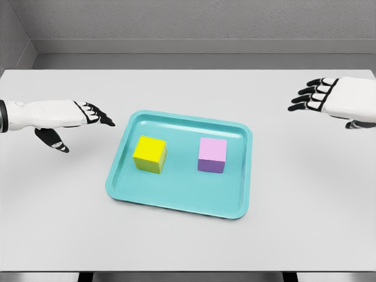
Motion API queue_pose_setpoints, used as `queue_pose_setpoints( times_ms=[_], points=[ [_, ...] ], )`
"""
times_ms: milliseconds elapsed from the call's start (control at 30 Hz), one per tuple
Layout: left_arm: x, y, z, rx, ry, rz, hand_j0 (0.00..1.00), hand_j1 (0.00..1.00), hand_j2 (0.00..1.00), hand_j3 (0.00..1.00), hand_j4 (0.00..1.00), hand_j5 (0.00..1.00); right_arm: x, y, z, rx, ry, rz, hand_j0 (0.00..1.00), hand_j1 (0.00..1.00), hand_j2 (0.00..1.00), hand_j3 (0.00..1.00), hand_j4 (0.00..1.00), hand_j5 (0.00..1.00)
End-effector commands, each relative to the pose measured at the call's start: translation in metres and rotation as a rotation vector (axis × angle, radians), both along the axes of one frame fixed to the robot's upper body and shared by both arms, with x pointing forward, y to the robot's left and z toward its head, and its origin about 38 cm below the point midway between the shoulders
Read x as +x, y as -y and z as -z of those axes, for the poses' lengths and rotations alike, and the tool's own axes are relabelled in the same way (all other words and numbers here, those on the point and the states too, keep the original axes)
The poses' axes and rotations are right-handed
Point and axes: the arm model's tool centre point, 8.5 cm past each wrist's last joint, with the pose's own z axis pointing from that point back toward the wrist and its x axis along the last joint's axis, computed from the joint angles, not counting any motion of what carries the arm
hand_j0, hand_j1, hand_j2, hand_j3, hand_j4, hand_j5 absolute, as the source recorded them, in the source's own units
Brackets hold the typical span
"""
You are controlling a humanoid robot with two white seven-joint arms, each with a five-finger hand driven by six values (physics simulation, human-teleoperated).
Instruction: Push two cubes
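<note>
A yellow cube (150, 154) sits on the left half of a teal tray (176, 191). A pink-purple cube (212, 155) sits on the tray's right half, a small gap apart from the yellow one. My left hand (88, 117) hovers left of the tray, fingers stretched out toward it and thumb hanging down, holding nothing. Over at the far right my right hand (314, 97) is raised above the table, fingers relaxed and slightly curled, also holding nothing. Neither hand touches a cube or the tray.
The tray lies in the middle of a white table (59, 205). A grey wall runs behind the table's far edge. The table's front edge shows at the bottom of the head view.
</note>
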Motion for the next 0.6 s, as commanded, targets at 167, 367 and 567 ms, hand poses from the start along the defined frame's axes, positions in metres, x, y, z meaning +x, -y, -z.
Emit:
queue_pose_setpoints(
  times_ms=[167,367,567],
  points=[
    [0.003,0.014,0.002,0.008,0.007,0.027,0.73,0.73,0.73,0.73,0.73,0.73,0.000,-0.001,0.002,0.005,-0.010,-0.003,1.00,1.00,1.00,1.00,1.00,1.00],
    [0.016,0.043,0.019,-0.033,-0.007,0.050,0.13,0.13,0.13,0.13,0.13,0.13,-0.002,-0.035,0.057,-0.026,-0.143,-0.092,0.07,0.07,0.07,0.07,0.07,0.07],
    [0.017,0.060,0.027,-0.055,-0.015,0.077,0.13,0.13,0.13,0.13,0.13,0.13,0.004,-0.088,0.086,-0.077,-0.131,-0.210,0.08,0.08,0.08,0.08,0.08,0.08]
  ],
)
